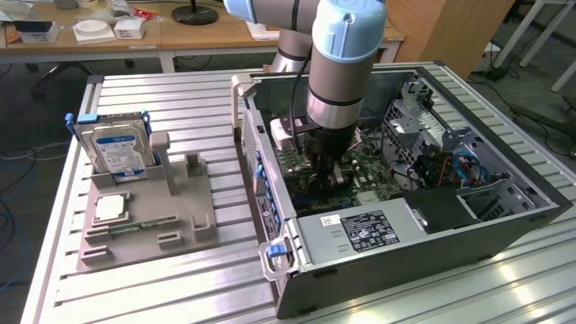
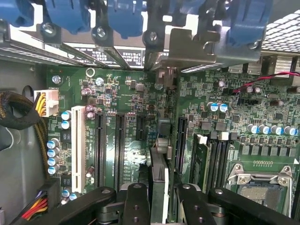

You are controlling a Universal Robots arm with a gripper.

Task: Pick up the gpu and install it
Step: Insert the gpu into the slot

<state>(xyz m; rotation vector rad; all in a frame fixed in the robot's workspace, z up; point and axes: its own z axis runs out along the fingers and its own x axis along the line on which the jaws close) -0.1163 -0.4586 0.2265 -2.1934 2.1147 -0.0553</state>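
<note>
My hand (image 2: 159,199) is clenched on the gpu (image 2: 159,176), holding it on edge, low over the motherboard (image 2: 225,122) inside the open computer case (image 1: 504,223). The risk, as I judge it, is misalignment: if the card's edge sits off the long black slot (image 2: 181,140) beside it, pressing down could jam it or bend contacts. Its far end bracket could also catch on the blue retainer clips (image 2: 124,18) (they crowd the rear wall). The card looks thin and dark, with pale metal at its far end.
</note>
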